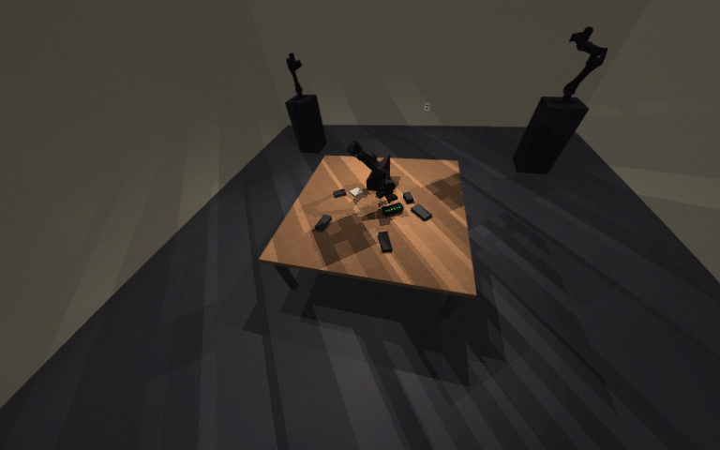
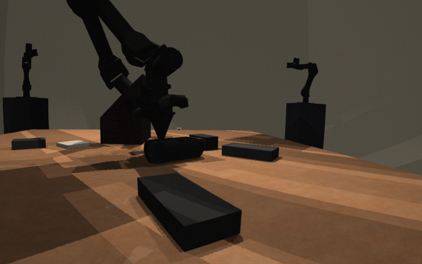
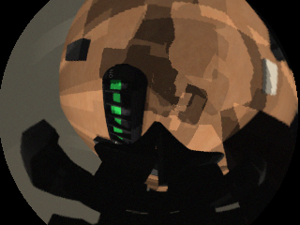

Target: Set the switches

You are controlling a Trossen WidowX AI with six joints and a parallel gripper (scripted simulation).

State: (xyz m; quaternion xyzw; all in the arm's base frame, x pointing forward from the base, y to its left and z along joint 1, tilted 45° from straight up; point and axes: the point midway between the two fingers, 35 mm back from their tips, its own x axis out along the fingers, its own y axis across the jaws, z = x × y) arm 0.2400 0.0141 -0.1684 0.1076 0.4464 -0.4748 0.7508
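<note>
On the wooden bench, a small white flat module lies toward the left edge. Near the middle sits the dark grey controller unit, flat on its base, green switch ends showing. The black gripper, clenched and holding nothing, points down at its left end.

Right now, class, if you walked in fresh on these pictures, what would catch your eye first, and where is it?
The green switches glowing on the dark controller near the table's middle stand out first. Next comes the black arm bent over it, its shut gripper pointing down at the unit's top near one end. A lone white block also pops out among the dark modules, near the arm's base.
</note>
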